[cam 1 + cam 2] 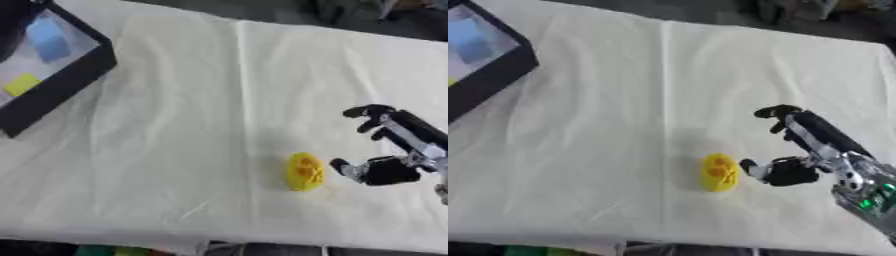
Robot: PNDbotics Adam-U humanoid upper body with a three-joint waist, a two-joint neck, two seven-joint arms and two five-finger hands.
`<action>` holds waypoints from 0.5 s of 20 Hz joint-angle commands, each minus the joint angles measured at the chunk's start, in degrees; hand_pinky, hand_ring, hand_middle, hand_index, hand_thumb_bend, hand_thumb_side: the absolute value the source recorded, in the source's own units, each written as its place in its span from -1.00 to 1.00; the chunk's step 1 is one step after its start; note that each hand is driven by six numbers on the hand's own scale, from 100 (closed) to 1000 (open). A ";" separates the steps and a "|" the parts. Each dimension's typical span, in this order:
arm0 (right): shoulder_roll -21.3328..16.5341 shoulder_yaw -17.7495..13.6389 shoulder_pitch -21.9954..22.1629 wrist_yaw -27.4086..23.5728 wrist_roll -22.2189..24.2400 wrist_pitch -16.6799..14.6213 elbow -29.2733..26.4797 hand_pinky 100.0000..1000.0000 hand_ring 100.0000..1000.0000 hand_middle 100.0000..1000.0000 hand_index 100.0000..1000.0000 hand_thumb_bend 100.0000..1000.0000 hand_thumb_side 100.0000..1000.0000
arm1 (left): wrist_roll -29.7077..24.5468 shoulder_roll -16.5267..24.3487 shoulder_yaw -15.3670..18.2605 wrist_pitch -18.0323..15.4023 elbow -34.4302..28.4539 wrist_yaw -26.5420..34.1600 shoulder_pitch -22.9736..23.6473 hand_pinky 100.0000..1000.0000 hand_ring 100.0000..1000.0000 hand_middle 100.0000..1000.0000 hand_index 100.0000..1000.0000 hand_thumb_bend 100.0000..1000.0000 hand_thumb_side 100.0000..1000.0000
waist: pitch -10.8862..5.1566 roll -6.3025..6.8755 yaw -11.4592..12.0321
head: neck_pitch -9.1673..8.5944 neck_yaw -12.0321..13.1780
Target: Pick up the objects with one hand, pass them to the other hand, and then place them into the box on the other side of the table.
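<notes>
At the moment of inspection the yellow object (304, 171), an egg-shaped piece with orange markings whose exact nature could not be confirmed, lay on the white-clothed surface (219, 100) toward the near right, its long axis running roughly away from the robot. The right hand (798, 150) stood just to the object's right, low over the cloth, its thumb tip nearly touching the object's right flank; whether contact had been made could not be told. The fingers (776, 112) were spread wide and curved above and beyond the thumb, holding nothing, with the opening facing left toward the object. The object therefore lay directly leftward of the open grasp, and the right hand was plainly the nearer one; the left hand was only partly in view, at the top left edge. The black box (61, 85) sat at the far left corner, well apart from the object, already containing a blue item (48, 39) and a yellow item (22, 84). In judgement, the pickup had not yet been completed, and the handover and placement remained.
</notes>
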 commanded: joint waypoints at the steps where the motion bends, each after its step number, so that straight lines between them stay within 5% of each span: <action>1: 0.33 0.18 -1.29 0.31 1.87 1.44 -0.85 0.41 0.51 0.67 0.73 -0.29 -0.76 | 0.22 2.17 0.85 -0.10 -0.41 -0.25 -0.44 0.93 1.00 0.21 0.71 -1.00 0.43 | -1.15 0.35 -0.10 | 0.53 0.14; 10: 3.83 1.78 -2.09 2.26 4.47 5.32 -0.85 0.42 0.49 0.62 0.67 -0.27 -0.82 | 0.24 1.88 0.84 -0.03 -0.48 -0.24 -0.83 0.94 1.00 0.21 0.71 -1.00 0.43 | -0.79 0.40 0.56 | 0.21 -1.09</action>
